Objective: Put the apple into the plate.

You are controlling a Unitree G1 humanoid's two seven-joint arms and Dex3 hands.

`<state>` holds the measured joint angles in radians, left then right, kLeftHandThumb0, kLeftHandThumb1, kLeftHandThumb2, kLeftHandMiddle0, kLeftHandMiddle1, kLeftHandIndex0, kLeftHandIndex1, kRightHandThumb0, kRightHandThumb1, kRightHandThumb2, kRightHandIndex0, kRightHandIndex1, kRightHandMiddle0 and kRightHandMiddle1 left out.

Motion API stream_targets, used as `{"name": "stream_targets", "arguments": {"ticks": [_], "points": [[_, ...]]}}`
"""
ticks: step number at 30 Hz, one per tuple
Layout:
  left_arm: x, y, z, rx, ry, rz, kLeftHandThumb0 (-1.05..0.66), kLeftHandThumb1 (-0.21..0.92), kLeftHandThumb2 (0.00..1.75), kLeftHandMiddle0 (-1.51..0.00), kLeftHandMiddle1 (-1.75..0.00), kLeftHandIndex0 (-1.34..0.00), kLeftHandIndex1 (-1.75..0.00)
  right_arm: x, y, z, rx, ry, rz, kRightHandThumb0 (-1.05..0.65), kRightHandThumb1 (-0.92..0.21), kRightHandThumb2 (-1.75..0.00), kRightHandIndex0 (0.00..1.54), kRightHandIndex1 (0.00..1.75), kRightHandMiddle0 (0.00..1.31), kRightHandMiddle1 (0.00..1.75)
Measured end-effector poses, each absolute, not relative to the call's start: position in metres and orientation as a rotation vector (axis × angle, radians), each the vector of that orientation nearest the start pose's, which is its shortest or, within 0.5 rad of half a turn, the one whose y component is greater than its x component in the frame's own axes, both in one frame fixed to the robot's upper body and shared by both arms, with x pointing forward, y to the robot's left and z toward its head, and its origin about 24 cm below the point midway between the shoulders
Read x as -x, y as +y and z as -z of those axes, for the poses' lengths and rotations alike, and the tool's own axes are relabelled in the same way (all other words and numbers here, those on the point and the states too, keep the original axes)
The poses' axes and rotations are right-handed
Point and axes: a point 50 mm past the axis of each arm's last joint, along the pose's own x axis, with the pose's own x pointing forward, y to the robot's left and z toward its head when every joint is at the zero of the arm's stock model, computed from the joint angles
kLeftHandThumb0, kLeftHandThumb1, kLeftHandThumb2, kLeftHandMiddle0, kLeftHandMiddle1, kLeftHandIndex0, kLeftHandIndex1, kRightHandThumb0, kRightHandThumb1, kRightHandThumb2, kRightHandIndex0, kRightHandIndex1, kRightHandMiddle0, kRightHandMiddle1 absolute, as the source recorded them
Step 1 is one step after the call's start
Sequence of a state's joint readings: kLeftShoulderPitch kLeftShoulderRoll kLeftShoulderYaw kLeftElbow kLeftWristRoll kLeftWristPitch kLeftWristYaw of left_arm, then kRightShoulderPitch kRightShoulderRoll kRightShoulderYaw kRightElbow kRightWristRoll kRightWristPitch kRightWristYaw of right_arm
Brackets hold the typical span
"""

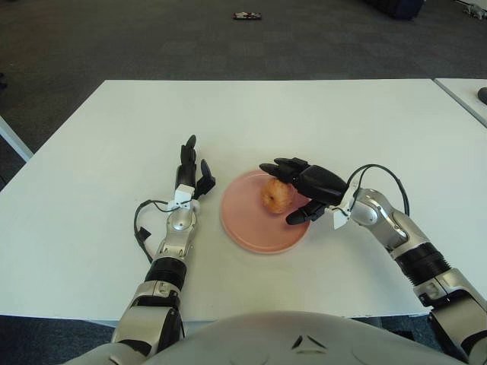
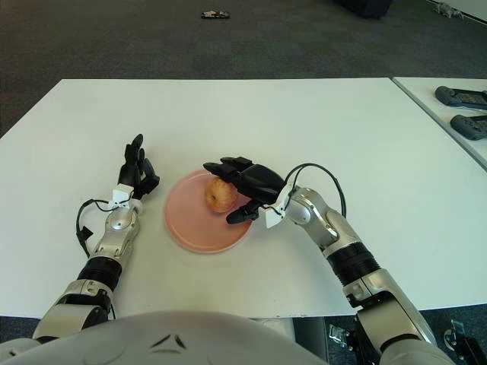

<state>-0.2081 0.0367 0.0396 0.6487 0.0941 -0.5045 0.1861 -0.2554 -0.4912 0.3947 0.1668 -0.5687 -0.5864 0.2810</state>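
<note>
The round orange-red apple (image 1: 277,195) sits inside the flat pink round plate (image 1: 245,228). The right hand (image 1: 303,186) is beside it with its black fingers (image 1: 275,165) spread apart, gripping nothing. Judgement: withdraw up and rightward from the plate without nudging the fruit. Whether a fingertip touches the apple cannot be told. The left hand (image 1: 190,176) shows left of the plate, fingers relaxed apart.

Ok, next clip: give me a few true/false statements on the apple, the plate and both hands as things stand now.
1. The apple sits on the pink plate. True.
2. The right hand is clamped tight around the apple. False: its fingers are spread open above and beside it.
3. The left hand holds the plate's rim. False: it shows left of the plate, apart from it, holding nothing.
4. The plate lies on the white table. True.
</note>
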Motion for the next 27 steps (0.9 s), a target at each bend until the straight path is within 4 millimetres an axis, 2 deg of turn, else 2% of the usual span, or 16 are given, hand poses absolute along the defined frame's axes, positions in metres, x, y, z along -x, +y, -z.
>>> {"name": "stream_targets", "arguments": {"ticks": [17,27], "points": [[-0.275,0.159,0.004,-0.108,-0.071,-0.132,-0.81,0.92,1.04,-0.20,-0.01,0.00,-0.48,-0.256,-0.118,-0.077,1.062,-0.523,-0.900,-1.05,-0.92,-0.54,0.00,0.00,0.00,0.00],[-0.274,0.159,0.004,-0.109,-0.074,-0.131,-0.82,0.92,1.03,-0.20,-0.01,0.00,-0.48,-0.274,-0.141,-0.114,0.996,-0.628,-0.733,-1.05,-0.92,-0.48,0.00,0.00,0.00,0.00]]}}
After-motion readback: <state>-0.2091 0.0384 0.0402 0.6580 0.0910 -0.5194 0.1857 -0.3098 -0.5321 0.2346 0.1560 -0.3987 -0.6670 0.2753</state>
